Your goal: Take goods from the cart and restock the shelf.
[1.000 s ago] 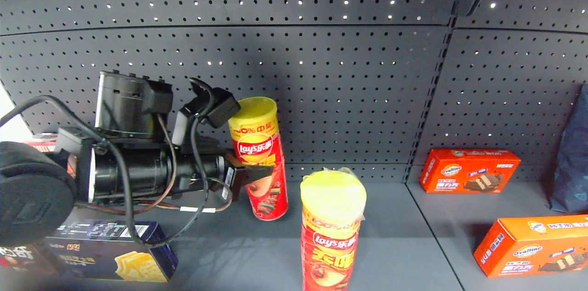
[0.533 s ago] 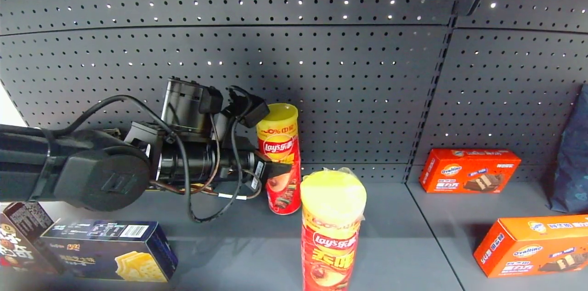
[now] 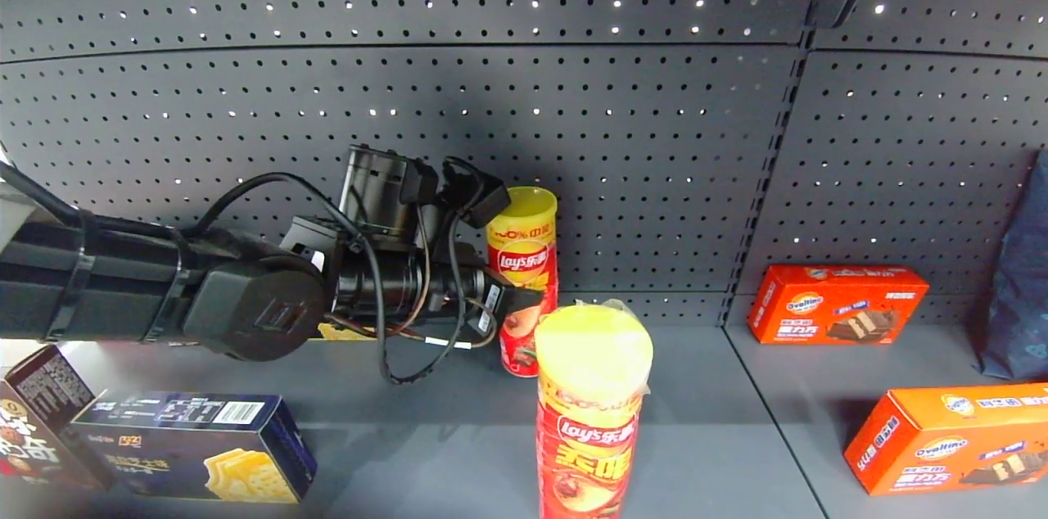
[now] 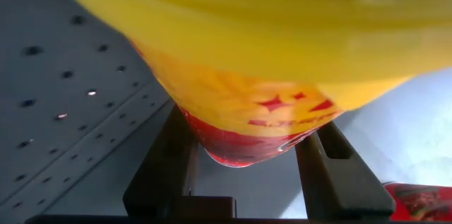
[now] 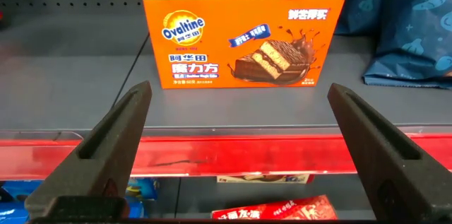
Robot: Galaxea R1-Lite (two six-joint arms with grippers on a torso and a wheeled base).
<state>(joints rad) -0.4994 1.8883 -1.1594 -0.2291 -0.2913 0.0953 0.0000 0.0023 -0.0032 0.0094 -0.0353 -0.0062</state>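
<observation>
Rear can point(image 3: 524, 253) behind front can point(image 3: 591, 421) (leftward)

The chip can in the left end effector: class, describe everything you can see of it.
The chip can is a tall tube, seemingly cardboard, yellow at the top and red lower down, with a yellow lid. It stands upright close to the pegboard back panel, behind a second can. The left end effector grips it just below the middle, a finger on each flank. Whether its base touches the shelf cannot be told.
</observation>
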